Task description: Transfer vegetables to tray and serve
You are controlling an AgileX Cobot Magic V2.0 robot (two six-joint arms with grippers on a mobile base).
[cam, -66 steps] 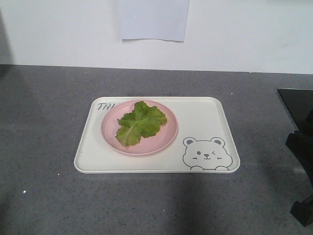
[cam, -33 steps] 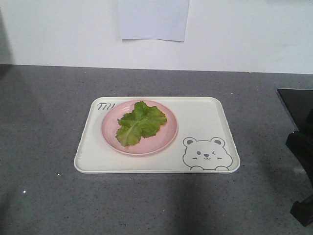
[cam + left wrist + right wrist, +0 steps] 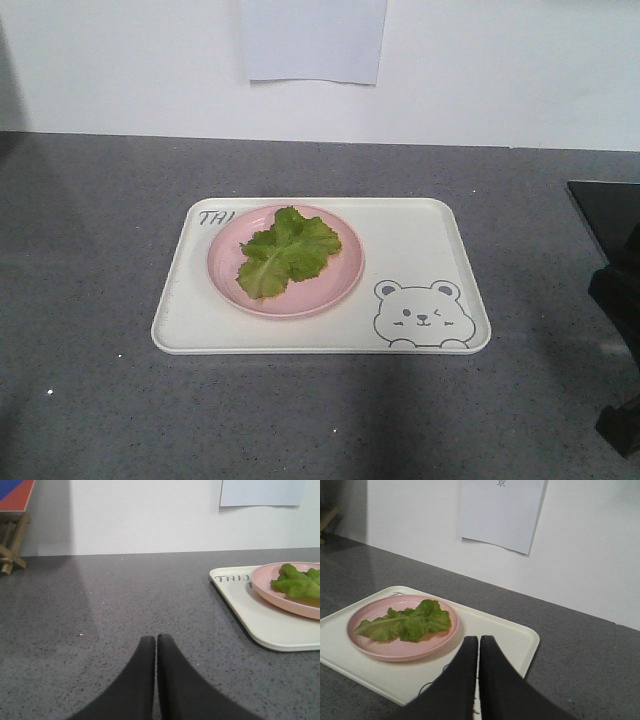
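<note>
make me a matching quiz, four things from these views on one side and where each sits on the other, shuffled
Things:
1. lettuce leaf
2. pink plate
3. bear drawing
4. sheet of paper

Places:
A. on the wall behind the counter
B. on the tray's left part
C. on the pink plate
D. printed at the tray's near right corner

Pairs: 1-C, 2-B, 3-D, 4-A

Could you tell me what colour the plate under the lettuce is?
Pink; the plate shows best in the front-facing view.
</note>
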